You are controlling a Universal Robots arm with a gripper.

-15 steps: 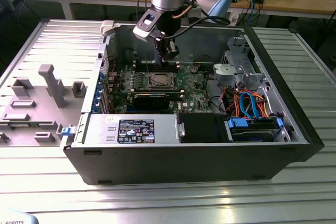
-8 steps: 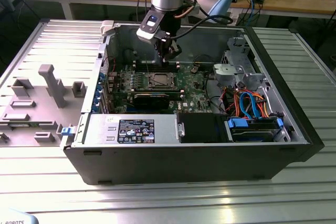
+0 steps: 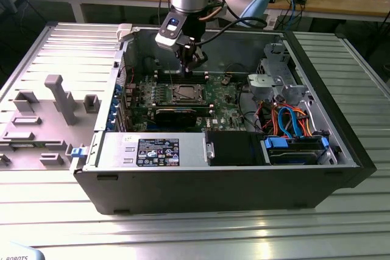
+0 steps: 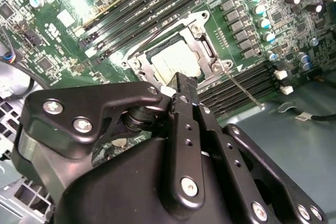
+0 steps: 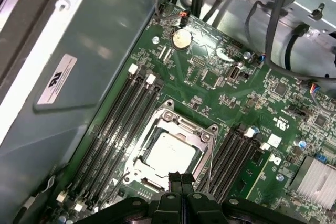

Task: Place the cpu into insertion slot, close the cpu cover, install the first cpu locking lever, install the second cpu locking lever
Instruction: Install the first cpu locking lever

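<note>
Since the open PC case lies on the desk w/ its green motherboard facing up, we reach in from above. Our gripper hangs just over the insertion slot's edge, fingers pressed together, holding nothing. The cpu cover lies flat round the cpu, already seated in the slot.

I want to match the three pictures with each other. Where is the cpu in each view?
Exterior view: the cpu lies at the middle of the motherboard.
First wrist view: it sits within the cpu cover, between memory slots.
Second wrist view: within that cover, beside the memory slots, cpu.
Shared landmark: the silver cpu cover around it.
</note>
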